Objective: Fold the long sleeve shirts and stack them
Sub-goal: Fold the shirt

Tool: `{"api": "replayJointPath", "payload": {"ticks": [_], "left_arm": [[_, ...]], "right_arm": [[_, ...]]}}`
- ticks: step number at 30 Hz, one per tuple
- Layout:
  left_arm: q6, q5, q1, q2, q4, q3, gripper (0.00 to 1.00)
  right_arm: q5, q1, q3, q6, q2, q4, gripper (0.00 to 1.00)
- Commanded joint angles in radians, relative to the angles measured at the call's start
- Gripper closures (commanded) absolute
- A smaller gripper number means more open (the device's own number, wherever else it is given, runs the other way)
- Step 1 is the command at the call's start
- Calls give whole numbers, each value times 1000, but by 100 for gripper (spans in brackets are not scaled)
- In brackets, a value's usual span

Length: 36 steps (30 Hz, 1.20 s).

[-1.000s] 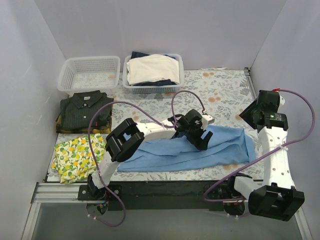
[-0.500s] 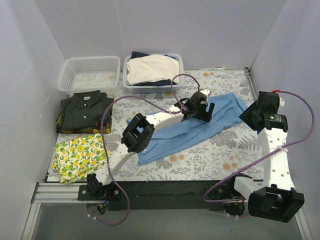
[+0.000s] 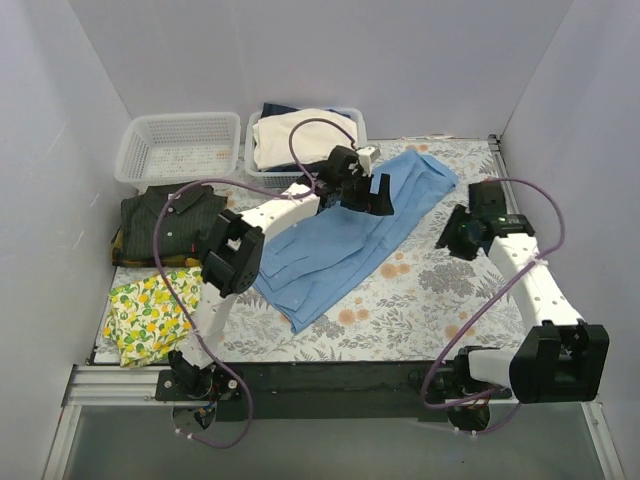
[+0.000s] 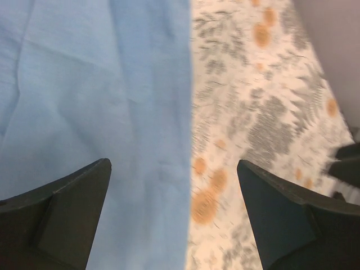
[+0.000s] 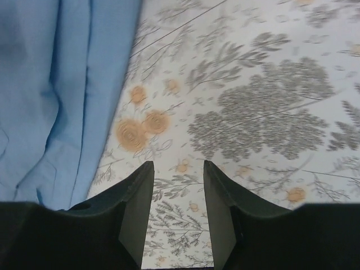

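The light blue shirt (image 3: pixel 345 240) lies loosely folded in a long diagonal strip across the floral table, from the front centre to the back right. My left gripper (image 3: pixel 372 200) hovers over its upper part, open and empty. In the left wrist view the shirt (image 4: pixel 101 84) fills the left half, with its straight edge between my wide-open fingers (image 4: pixel 67 214). My right gripper (image 3: pixel 453 237) is open and empty over bare tablecloth just right of the shirt (image 5: pixel 67 84). The dark pinstriped shirt (image 3: pixel 165 222) lies folded at the left edge.
A yellow lemon-print cloth (image 3: pixel 150 312) lies at the front left. An empty white basket (image 3: pixel 178 148) stands at the back left, and next to it a basket (image 3: pixel 300 178) holds cream-white garments. Grey walls close in on three sides.
The blue shirt went from lying along the front edge to lying diagonally toward the back. My left gripper swung back and left with it. My right gripper moved in toward the shirt's right edge.
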Motion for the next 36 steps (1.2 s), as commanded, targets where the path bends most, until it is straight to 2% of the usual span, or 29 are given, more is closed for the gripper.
{"api": "replayJointPath", "payload": {"ticks": [1, 5, 6, 8, 9, 12, 16, 20, 24, 30, 36], "left_arm": [[52, 49, -10, -305, 47, -147, 4], [53, -121, -10, -454, -17, -248, 3], [52, -231, -10, -498, -63, -275, 3], [46, -351, -10, -542, -145, -303, 3], [34, -511, -10, -578, -172, -320, 2], [8, -682, -2, -658, -235, -406, 2], [-54, -694, 45, -755, -259, -527, 2], [-115, -663, 107, -812, -284, -572, 2], [-152, -615, 165, -835, -310, -596, 2], [-155, -526, 211, -830, -309, -615, 2], [-152, -476, 219, -813, -298, -619, 2]], "right_arm": [[10, 253, 54, -14, 99, 75, 51], [1, 383, 82, -22, 166, 119, 51], [-35, 398, 79, -25, 184, 133, 51], [-74, 464, 71, -37, 204, 173, 52], [-74, 488, 74, -42, 231, 181, 52], [-77, 600, 112, -71, 307, 207, 52], [-79, 738, 218, -129, 423, 212, 52], [-117, 794, 315, -140, 534, 219, 52], [-206, 809, 330, -142, 644, 228, 52], [-201, 811, 257, -166, 719, 192, 53], [-146, 794, 88, -140, 631, 176, 53]]}}
